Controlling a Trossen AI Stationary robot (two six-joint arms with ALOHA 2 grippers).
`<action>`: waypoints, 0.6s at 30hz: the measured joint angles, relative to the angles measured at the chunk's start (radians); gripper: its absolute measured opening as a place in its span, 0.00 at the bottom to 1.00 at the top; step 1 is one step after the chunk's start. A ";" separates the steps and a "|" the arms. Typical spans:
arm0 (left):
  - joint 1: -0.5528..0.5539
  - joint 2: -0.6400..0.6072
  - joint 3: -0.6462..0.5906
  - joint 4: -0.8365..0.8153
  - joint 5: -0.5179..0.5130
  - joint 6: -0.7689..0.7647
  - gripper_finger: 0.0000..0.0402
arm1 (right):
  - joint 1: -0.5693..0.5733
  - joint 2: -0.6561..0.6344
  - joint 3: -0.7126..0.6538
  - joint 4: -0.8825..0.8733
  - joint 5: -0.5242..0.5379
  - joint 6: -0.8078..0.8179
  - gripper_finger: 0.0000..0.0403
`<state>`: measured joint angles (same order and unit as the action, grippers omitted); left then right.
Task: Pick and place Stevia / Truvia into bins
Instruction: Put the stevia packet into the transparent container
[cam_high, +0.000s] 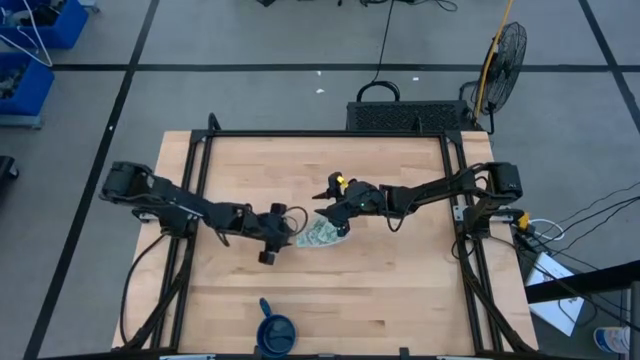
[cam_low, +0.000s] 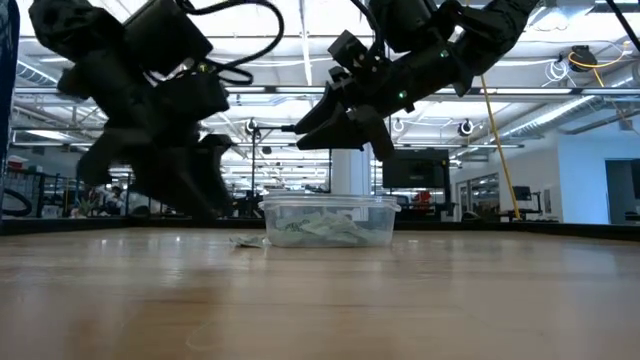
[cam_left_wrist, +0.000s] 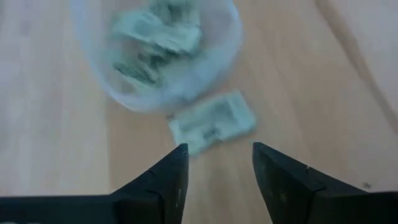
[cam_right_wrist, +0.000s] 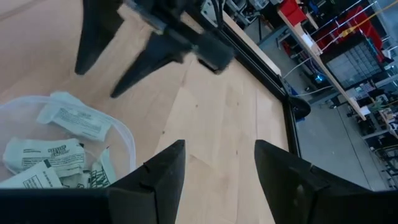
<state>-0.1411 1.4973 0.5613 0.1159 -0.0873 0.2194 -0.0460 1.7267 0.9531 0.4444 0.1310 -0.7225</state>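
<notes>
The clear plastic tub stands mid-table with several pale green and white sachets lying in it. One more sachet lies flat on the wood just outside the tub's left wall. My left gripper is open and hovers over this loose sachet, left of the tub, touching nothing. My right gripper is open too. It hangs in the air above the tub's far side, and its fingers are empty.
A dark blue round cup stands at the table's near edge. A black frame borders the table's far and side edges. Bare wood lies to the near right of the tub.
</notes>
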 joint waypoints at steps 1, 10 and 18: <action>-0.007 0.017 -0.001 0.016 -0.010 0.008 0.44 | 0.000 0.000 0.000 -0.001 0.000 0.000 0.47; -0.015 0.126 0.000 0.134 0.001 -0.065 0.39 | 0.002 0.000 0.000 -0.007 0.000 0.003 0.47; -0.011 0.181 0.001 0.212 -0.008 -0.047 0.38 | 0.002 -0.001 0.000 -0.009 0.000 0.003 0.47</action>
<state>-0.1520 1.6787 0.5625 0.3279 -0.0955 0.1722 -0.0441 1.7260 0.9527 0.4358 0.1307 -0.7200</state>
